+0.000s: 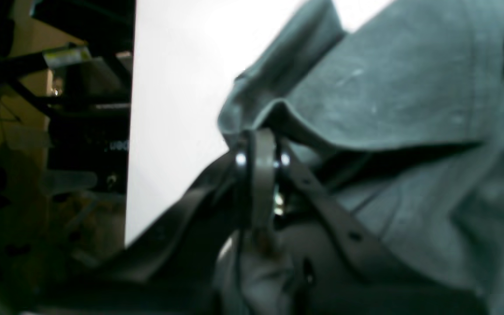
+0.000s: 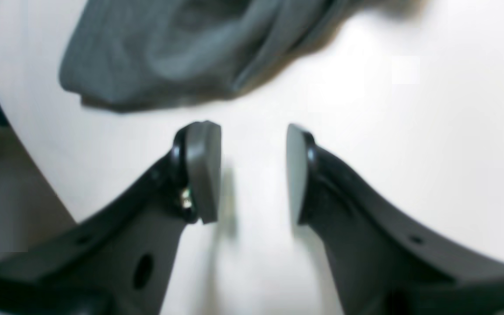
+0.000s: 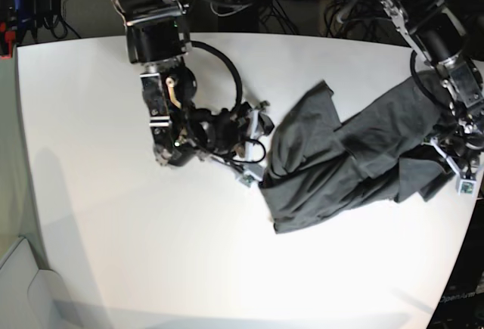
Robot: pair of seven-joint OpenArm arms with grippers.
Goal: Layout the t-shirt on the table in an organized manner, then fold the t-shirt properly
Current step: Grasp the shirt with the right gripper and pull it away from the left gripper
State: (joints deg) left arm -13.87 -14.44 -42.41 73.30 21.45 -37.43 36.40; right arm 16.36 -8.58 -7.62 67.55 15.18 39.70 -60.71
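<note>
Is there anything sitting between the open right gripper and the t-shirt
Nothing visible. Only bare white table lies between the open right gripper and the near edge of the t-shirt.

My left end effector (image 1: 260, 162) is clamped tight on a fold of the t-shirt (image 3: 340, 155); my right end effector (image 2: 254, 170) hovers spread, empty, beside the t-shirt's edge.

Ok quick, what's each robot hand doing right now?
Left hand: closed, pinching a fold of the t-shirt.
Right hand: open, empty, over the table.
</note>
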